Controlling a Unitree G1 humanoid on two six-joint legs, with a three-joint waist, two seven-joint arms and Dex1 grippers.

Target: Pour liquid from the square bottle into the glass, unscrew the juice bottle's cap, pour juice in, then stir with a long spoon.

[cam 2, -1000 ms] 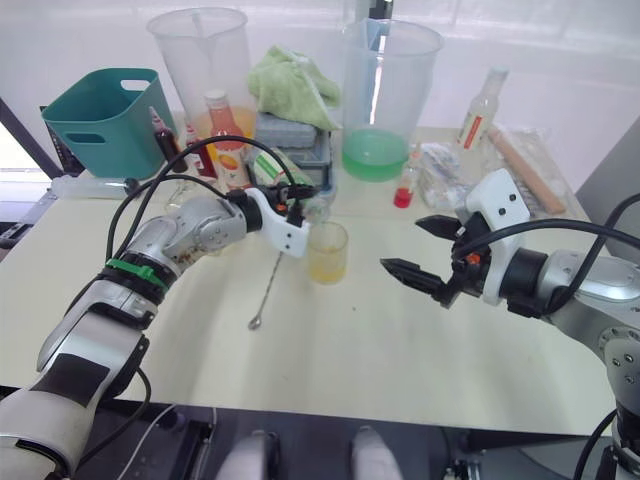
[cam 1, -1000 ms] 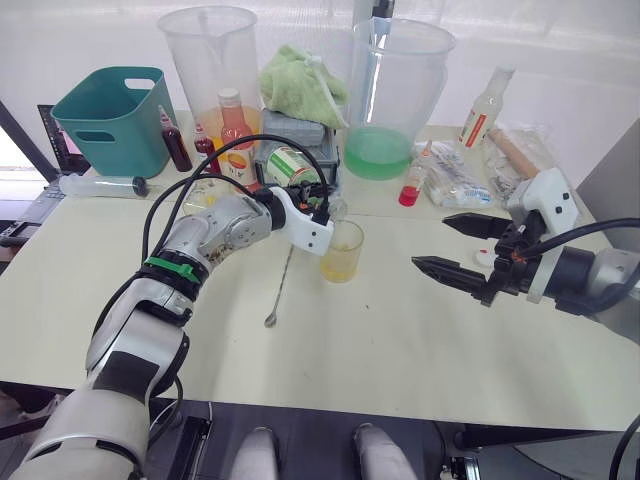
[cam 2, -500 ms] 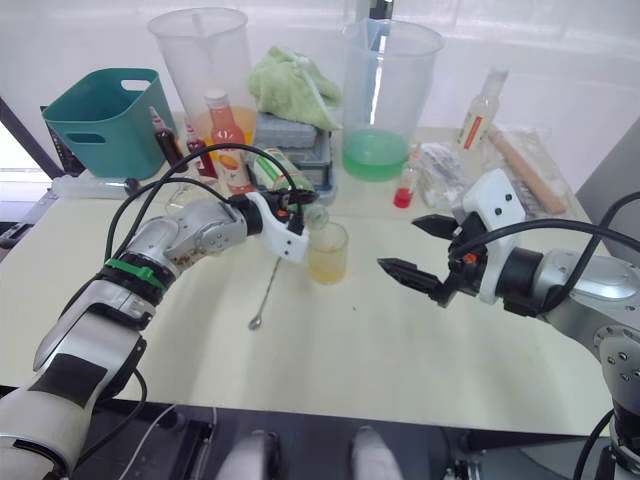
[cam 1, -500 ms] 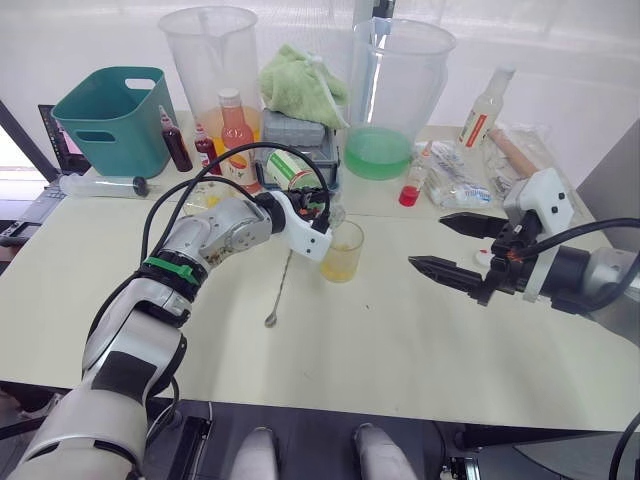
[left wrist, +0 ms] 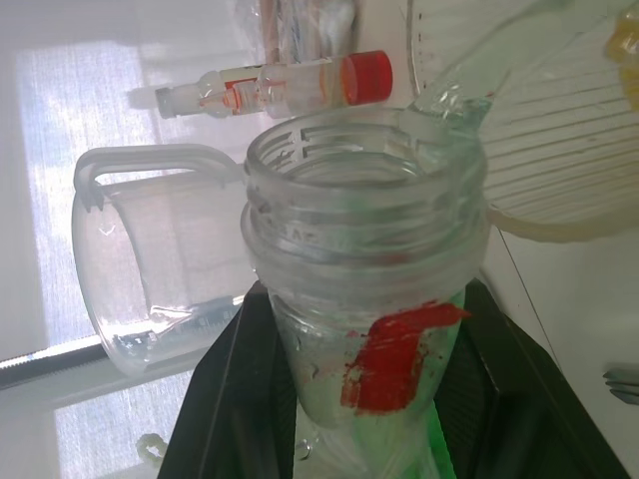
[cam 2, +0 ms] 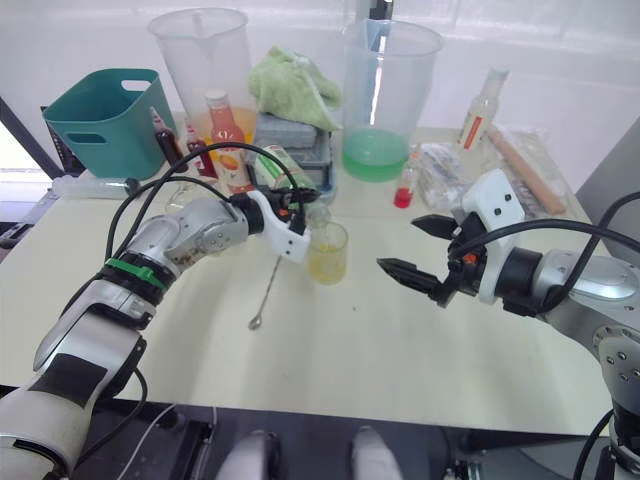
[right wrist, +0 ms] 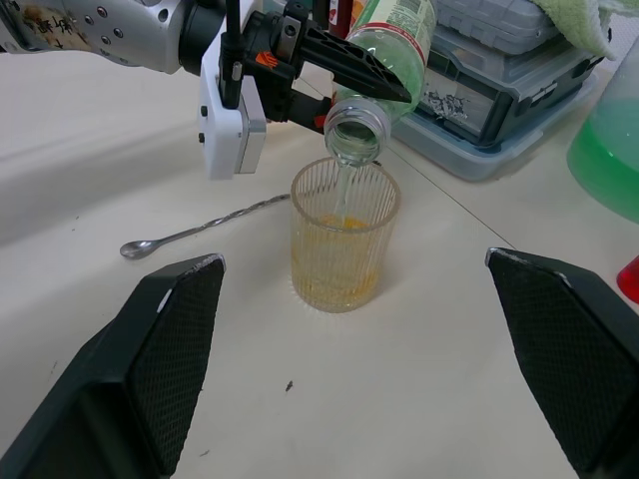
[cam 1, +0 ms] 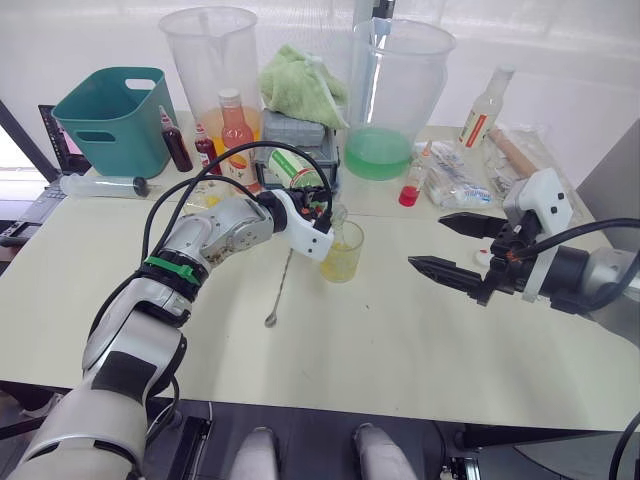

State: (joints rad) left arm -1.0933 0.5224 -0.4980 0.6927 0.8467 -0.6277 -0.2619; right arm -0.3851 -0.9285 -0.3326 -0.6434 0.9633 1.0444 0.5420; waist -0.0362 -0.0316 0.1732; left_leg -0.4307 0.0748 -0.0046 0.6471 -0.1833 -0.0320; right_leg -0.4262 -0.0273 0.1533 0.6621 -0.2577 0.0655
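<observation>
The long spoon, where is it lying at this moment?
The long spoon lies flat on the table, just to the robot's left of the glass, under the left gripper that tips the juice bottle.

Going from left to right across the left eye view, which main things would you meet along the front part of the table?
long spoon → glass → right gripper

The left gripper [cam 1: 318, 203] clamps the juice bottle [cam 1: 296, 170], tipped mouth-down over the glass [cam 1: 343, 250] — the long spoon [cam 1: 280, 287] lies at the glass's eight o'clock.
</observation>
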